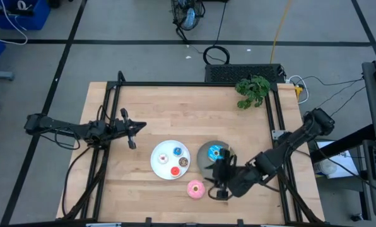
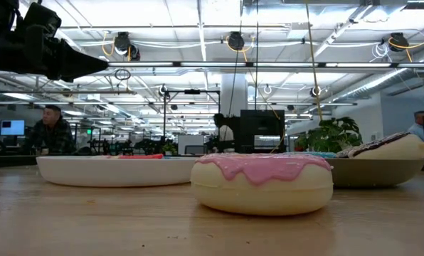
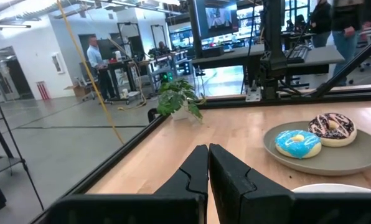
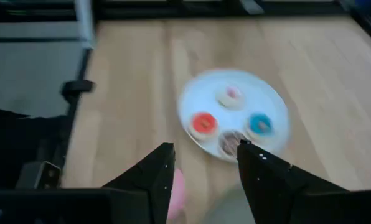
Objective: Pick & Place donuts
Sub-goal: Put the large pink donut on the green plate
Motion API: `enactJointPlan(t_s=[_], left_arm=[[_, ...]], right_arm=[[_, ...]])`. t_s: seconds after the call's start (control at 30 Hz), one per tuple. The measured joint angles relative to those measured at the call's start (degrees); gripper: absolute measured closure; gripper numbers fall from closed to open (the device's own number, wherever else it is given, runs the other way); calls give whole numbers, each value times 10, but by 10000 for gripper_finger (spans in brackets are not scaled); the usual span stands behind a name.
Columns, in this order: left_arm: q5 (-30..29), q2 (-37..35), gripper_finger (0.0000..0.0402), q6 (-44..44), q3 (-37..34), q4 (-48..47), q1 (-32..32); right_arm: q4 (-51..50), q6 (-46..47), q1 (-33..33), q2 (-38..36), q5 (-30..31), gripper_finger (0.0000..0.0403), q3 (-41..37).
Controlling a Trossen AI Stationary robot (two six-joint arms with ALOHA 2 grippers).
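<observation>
Fingers of your right gripper (image 4: 201, 165) stand apart, holding nothing; the pink donut (image 1: 195, 189) lies on the table just beside them, the white plate (image 1: 158, 165) beyond.

The left arm reaches in from the left edge of the high view, its left gripper (image 1: 132, 130) at centre-left — fingers (image 3: 198, 171) pressed together. The right arm slants down from the right edge to the right gripper (image 1: 217, 186) at lower centre — its fingers (image 4: 157, 168) stand apart.
</observation>
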Motion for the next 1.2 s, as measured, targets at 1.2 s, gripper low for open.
enactJointPlan(t_s=[1.2], left_arm=[[2,0,380,-12,0,-3,0]], right_arm=[[664,-231,-13,92,-110,402,-327]])
